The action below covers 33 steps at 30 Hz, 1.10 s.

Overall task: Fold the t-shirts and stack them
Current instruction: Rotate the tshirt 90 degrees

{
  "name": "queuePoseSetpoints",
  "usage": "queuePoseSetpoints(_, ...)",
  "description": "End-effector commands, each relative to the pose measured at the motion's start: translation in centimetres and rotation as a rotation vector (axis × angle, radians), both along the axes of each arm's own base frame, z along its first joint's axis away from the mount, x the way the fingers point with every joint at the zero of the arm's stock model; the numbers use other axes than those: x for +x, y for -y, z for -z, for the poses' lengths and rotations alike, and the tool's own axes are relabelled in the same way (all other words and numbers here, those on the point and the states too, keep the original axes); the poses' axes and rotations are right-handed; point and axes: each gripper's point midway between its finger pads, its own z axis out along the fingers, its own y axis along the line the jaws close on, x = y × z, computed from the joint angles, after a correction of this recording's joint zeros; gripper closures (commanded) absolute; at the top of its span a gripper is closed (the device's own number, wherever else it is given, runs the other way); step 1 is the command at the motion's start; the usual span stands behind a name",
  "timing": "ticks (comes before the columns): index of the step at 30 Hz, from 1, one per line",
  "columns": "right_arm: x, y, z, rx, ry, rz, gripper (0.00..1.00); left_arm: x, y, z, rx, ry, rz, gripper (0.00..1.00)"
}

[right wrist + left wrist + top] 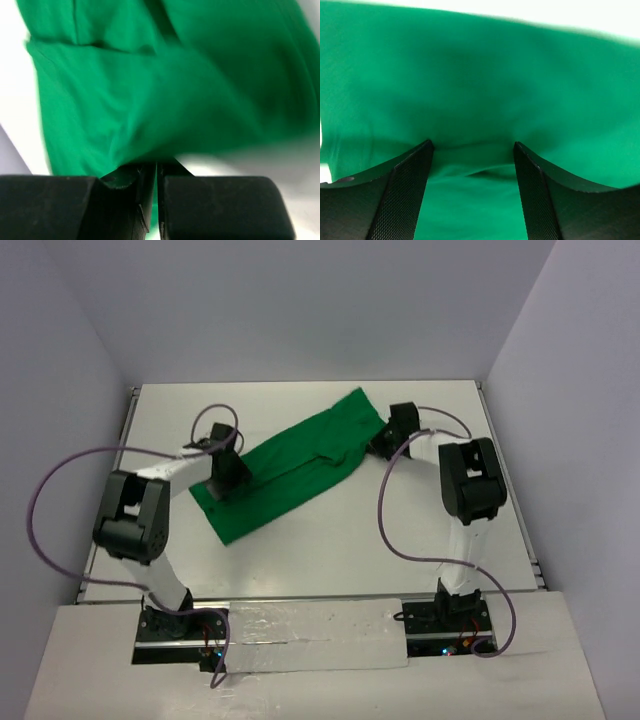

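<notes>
1. Toward the left edge of the desk, the left gripper sits low on the near-left end of the t-shirt. In its wrist view the jaws stand wide apart. Their fingers press onto green cloth, and a small ridge of fabric rises between the tips. Nothing is clamped there.
2. Across the middle of the desk, the t-shirt lies as a long, narrow band. It runs on a slant from the left-middle toward the far edge, right of centre, and looks already doubled lengthwise.
3. Toward the far right, the right gripper meets the far end of that band. Its jaws are closed, with a sliver of green caught between them, so it is pinching the cloth. The wrist view is blurred, and which hem it holds cannot be told.
4. The step in hand seems to be turning the t-shirt straighter on the desk, with each arm taking one end.
5. The next move calls for the left jaws to close on the ridge. One end later has to be carried over the other, low enough to keep the layers flat.
6. Stacking is not yet begun.
</notes>
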Motion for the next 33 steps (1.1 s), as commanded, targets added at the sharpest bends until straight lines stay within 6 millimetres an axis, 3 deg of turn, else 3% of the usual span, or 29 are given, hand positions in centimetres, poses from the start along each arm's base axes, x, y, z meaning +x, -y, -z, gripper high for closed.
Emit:
queuePoseSetpoints(1,6.5,-2.2,-7.2,-0.041,0.117,-0.038,0.88,-10.7,7.8,0.4,-0.214,-0.156,0.11,0.23)
queuePoseSetpoints(3,6.6,-2.4,-7.7,-0.046,0.096,-0.055,0.84,-12.0,9.8,-1.6,-0.25,-0.14,0.154,0.21)
queuePoseSetpoints(6,6.2,-2.4,-11.9,-0.053,0.179,-0.076,0.69,-12.3,10.7,-5.8,-0.26,-0.077,0.196,0.2)
queuePoseSetpoints(7,4.9,-1.9,-12.8,-0.075,0.197,-0.086,0.53,-11.0,10.0,-7.4,-0.222,-0.013,0.192,0.2)
queuePoseSetpoints(9,2.5,-0.9,-11.6,-0.118,0.176,-0.098,0.38,-9.7,9.2,-10.3,-0.176,0.076,0.204,0.19)
queuePoseSetpoints(11,0.2,0.0,-13.8,-0.15,0.237,-0.114,0.32,-7.6,8.2,-12.6,-0.092,0.169,0.211,0.2)
queuePoseSetpoints(12,-1.1,0.3,-13.5,-0.16,0.235,-0.118,0.31,-6.9,8.2,-13.2,-0.07,0.191,0.228,0.2)
queuePoseSetpoints(13,-3.3,0.7,-11.6,-0.172,0.196,-0.127,0.28,-6.2,8.1,-13.8,-0.04,0.209,0.255,0.2)
queuePoseSetpoints(14,-5.1,0.8,-11.7,-0.174,0.21,-0.139,0.27,-5.1,8.1,-14.6,-0.006,0.232,0.262,0.2)
queuePoseSetpoints(16,-8.4,0.1,-11.8,-0.169,0.241,-0.178,0.26,-3.1,8.7,-15.5,0.02,0.274,0.296,0.2)
queuePoseSetpoints(17,-9.9,-1.3,-13.0,-0.158,0.289,-0.218,0.26,-2.1,9.0,-15.5,0.029,0.279,0.3,0.2)
queuePoseSetpoints(20,-15.3,-5.2,-9.9,-0.142,0.231,-0.333,0.3,0.8,11.0,-16.4,0.014,0.313,0.362,0.22)
queuePoseSetpoints(23,-18.0,-7.9,-6.8,-0.073,0.168,-0.384,0.36,2.7,11.9,-14.7,0.033,0.265,0.363,0.23)
queuePoseSetpoints(28,-19.9,-12.3,-2.6,-0.018,0.081,-0.477,0.42,2.8,12.1,-14.4,0.006,0.262,0.361,0.23)
queuePoseSetpoints(33,-20.1,-13.8,1.2,-0.009,0.006,-0.49,0.52,1.7,10.6,-13.3,0.004,0.239,0.336,0.23)
